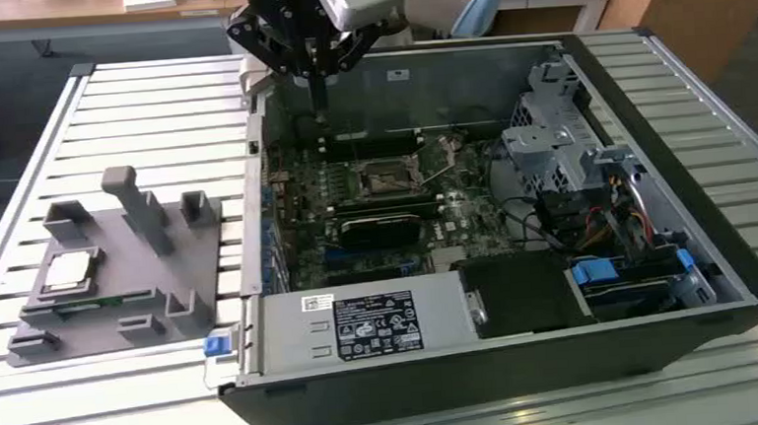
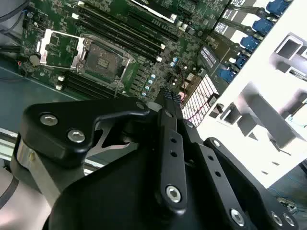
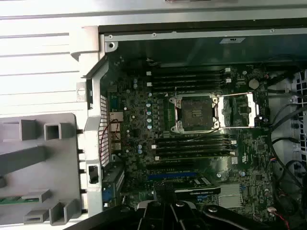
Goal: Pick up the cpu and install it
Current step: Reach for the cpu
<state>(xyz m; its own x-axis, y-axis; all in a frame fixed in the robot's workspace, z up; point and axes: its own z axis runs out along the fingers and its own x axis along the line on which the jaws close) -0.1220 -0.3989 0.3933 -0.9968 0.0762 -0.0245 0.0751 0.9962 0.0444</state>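
Observation:
The cpu (image 1: 70, 272), a small flat square with a silver top, lies in a recess of the grey fixture (image 1: 159, 275) at the exterior view's left, outside the computer case. My gripper (image 1: 318, 96) hangs above the far left part of the open case, well away from the cpu. Its fingers (image 2: 169, 98) stand together, shut, with nothing between them. The black socket (image 1: 384, 180) on the motherboard lies bare, its metal load plate (image 3: 237, 110) swung open beside it. In both wrist views the socket (image 3: 194, 112) (image 2: 103, 57) shows beyond the gripper (image 3: 164, 189).
The case walls (image 1: 256, 141) ring the motherboard. A power supply (image 1: 359, 327) sits at the front, drive bays and cables (image 1: 590, 209) at the exterior view's right. Memory slots (image 3: 189, 76) flank the socket. A green memory stick (image 1: 89, 307) and upright posts (image 1: 135, 208) sit on the fixture.

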